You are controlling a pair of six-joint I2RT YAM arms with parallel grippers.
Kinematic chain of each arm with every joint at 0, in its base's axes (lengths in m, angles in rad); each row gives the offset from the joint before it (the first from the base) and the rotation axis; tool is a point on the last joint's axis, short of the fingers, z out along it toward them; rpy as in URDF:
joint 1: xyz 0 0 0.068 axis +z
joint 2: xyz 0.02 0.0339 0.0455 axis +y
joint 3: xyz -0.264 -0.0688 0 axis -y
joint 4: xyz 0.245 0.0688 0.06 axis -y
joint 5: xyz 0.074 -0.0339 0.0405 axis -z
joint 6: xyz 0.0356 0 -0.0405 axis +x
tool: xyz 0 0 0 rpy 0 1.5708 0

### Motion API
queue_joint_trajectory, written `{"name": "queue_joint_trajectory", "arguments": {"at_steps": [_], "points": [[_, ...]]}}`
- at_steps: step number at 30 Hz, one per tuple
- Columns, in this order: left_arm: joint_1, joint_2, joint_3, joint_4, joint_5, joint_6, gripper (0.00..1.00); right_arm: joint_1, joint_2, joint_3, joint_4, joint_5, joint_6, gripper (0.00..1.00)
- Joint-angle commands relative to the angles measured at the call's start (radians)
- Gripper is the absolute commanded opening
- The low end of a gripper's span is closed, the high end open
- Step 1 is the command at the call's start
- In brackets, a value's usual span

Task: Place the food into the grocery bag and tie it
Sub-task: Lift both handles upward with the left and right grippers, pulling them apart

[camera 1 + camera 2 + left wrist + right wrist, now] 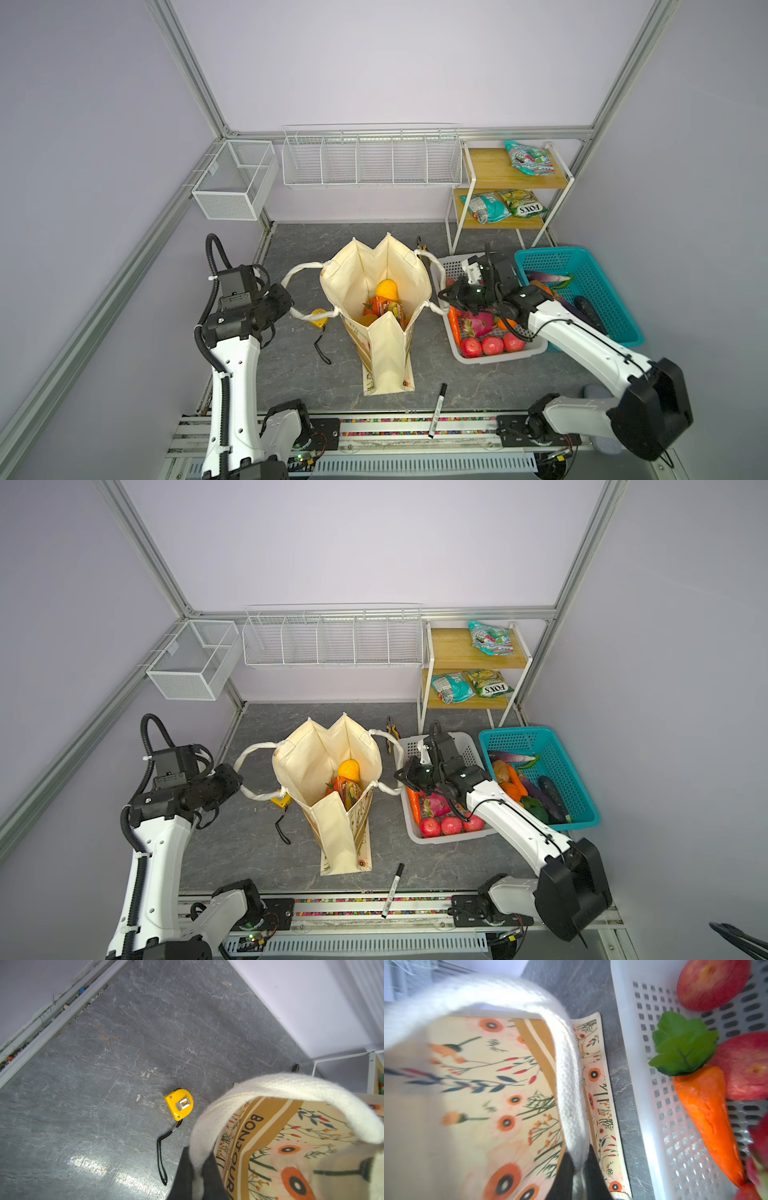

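Note:
The grocery bag point(376, 266) point(324, 750) stands open and upright mid-table, cream with a floral print. Food lies inside it in both top views: a yellow-orange fruit point(386, 289) point(348, 769), a red tomato point(371, 306) and a glossy packet point(395, 311). My left gripper point(289, 302) point(198, 1167) is shut on the bag's left rope handle point(291, 1086), just left of the bag. My right gripper point(443, 297) point(579, 1167) is shut on the right rope handle point(568, 1084), between the bag and the white basket.
A white perforated basket point(498, 357) with apples, a carrot and a dragon fruit sits right of the bag, a teal basket point(615, 299) of vegetables beyond it. A yellow tape measure point(179, 1104), pliers point(390, 729) and a marker point(437, 409) lie on the table. A shelf point(490, 174) holds snack packets.

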Motion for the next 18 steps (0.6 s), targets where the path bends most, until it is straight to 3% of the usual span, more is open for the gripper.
{"name": "queue_joint_trajectory", "arguments": {"at_steps": [1, 8, 18], "points": [[0.009, -0.013, 0.085, -0.036, 0.035, -0.001, 0.0, -0.011, -0.088, 0.096, -0.132, 0.067, -0.106, 0.07], [0.001, -0.033, 0.204, -0.01, 0.244, 0.011, 0.0, -0.011, -0.094, 0.2, -0.106, -0.015, -0.19, 0.07], [-0.08, -0.027, 0.389, 0.016, 0.362, -0.04, 0.0, 0.016, -0.033, 0.32, -0.029, -0.113, -0.279, 0.07]]}}
